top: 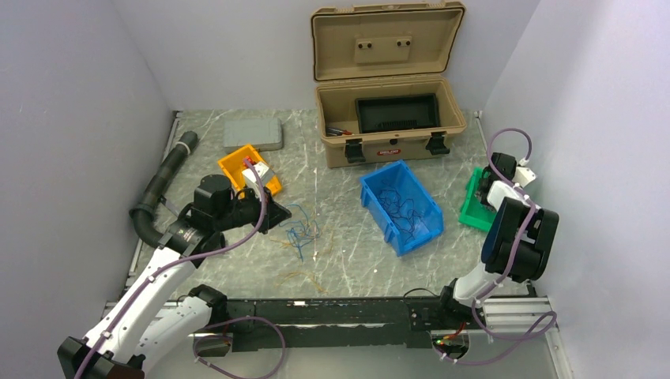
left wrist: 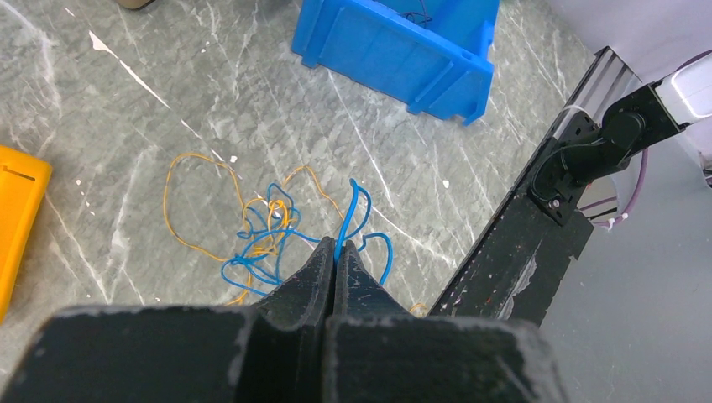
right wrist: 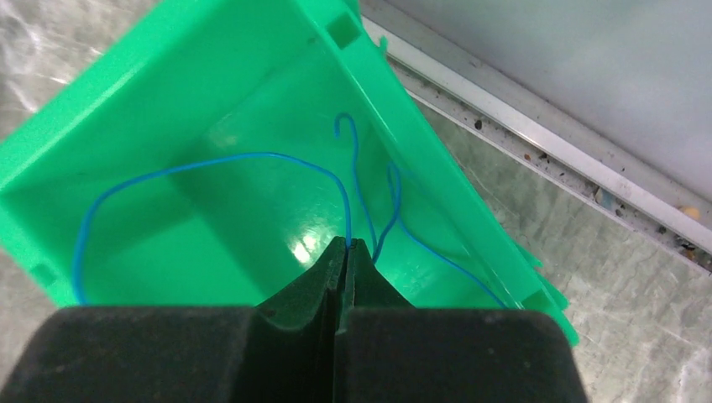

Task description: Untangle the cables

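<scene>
My left pincer (left wrist: 336, 259) pinches one blue wire (left wrist: 353, 225) out of the tangled cables (left wrist: 260, 243) on the surface (left wrist: 168, 101). My right pincer (right wrist: 347, 245) pinches a second blue wire (right wrist: 210, 159) over the green bin (right wrist: 126, 109) (I think dropping it in comes next).

Pale, plain walls (top: 71, 95) enclose a grey-green marbled table (top: 355, 245), evenly lit.

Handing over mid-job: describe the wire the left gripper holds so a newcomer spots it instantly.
From the open tan toolbox at the back, come forward to the tabletop between the orange bin and blue bin, where a tangle lies. The left gripper is shut on one blue wire, looping out from its tips; the other blue and orange-yellow strands lie loose.
</scene>
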